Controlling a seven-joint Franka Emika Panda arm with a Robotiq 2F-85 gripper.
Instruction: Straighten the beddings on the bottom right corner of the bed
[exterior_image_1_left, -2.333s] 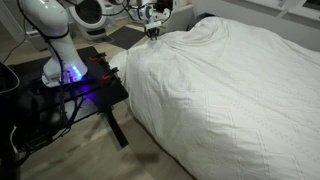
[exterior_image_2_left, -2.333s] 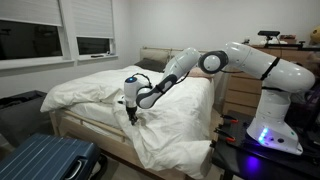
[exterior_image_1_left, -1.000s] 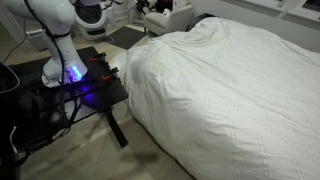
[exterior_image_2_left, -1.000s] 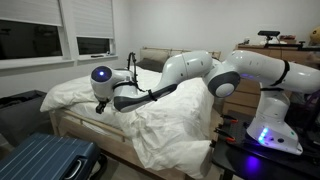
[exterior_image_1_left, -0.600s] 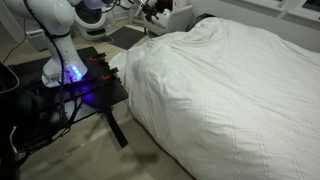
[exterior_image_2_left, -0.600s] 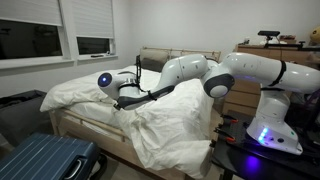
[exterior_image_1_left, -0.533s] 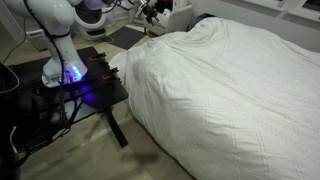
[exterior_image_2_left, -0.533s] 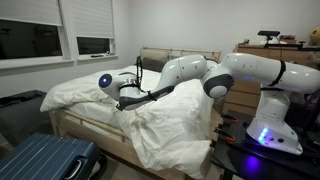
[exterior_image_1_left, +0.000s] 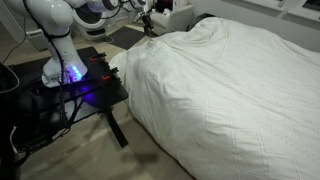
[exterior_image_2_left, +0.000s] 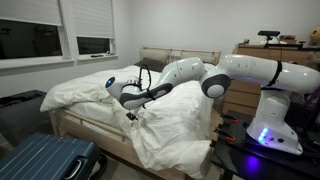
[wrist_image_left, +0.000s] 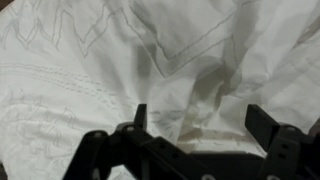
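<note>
The white arm has brought its wrist higher and closer to the heaped corner than half a second ago. The gripper now points down at the beddings, a large white quilted cover draped across the whole bed and spilling in wrinkled folds over the corner nearest the black robot stand. In the wrist view the gripper is spread wide, holding nothing, with creased fabric beyond its fingers. Whether it touches the cloth cannot be told. A blue suitcase stands by the bed.
</note>
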